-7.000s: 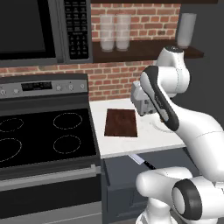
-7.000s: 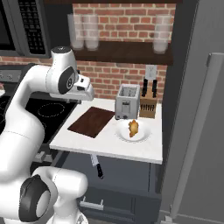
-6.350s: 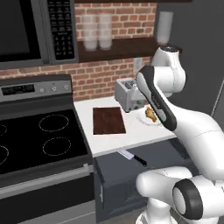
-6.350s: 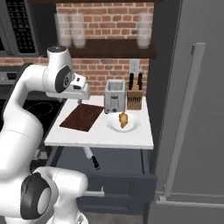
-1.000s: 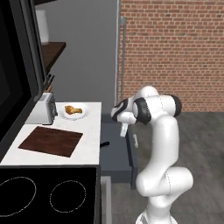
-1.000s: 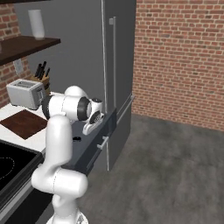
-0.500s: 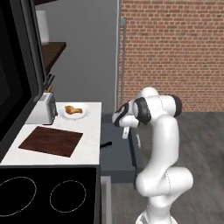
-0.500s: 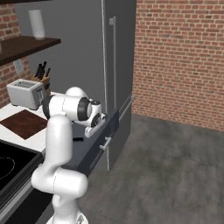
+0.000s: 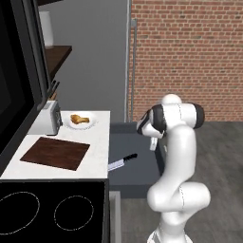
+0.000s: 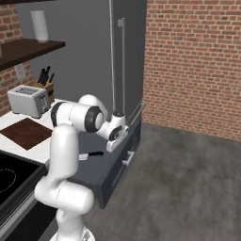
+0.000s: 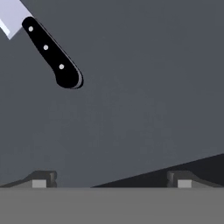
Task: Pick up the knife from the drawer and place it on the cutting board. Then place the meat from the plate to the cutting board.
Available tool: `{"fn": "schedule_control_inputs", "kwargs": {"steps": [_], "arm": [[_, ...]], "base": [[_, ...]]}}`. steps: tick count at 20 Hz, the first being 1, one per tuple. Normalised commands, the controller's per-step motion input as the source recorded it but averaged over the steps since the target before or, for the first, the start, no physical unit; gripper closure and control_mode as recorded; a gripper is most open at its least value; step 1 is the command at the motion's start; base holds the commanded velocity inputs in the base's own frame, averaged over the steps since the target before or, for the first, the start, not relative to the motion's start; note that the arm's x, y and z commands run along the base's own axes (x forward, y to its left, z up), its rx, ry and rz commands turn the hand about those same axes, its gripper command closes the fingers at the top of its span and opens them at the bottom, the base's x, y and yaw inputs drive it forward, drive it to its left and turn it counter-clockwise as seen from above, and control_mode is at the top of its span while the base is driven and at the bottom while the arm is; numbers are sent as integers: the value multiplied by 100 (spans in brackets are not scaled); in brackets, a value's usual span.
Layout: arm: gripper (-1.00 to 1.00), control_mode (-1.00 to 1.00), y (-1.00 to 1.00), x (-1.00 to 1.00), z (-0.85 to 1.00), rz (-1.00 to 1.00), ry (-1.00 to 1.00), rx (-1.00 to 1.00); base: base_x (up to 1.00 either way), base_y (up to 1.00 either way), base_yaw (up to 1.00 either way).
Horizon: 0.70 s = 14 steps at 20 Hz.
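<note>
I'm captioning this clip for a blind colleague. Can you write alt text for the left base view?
A chef's knife lies in an open dark drawer, with the white arm's open gripper above it. On the white counter sit a cutting board, a plate with meat, and a toaster.

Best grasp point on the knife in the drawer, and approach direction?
Probably the black handle, from straight above. The knife lies flat in the open drawer, blade toward the counter, handle end free. The open gripper should straddle the handle's narrow width.

knife (image 11: 52, 52) blade cut off
</note>
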Motion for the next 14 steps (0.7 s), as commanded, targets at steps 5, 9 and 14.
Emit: {"fn": "schedule_control_inputs", "kwargs": {"steps": [5,9,14], "arm": [[-100,-100,-100,-8,0,0,0,0],[-100,-100,-100,-4,0,0,0,0],[-100,-100,-89,-15,18,5,0,2]], "base": [[0,0,0],[0,0,0],[0,0,0]]}}
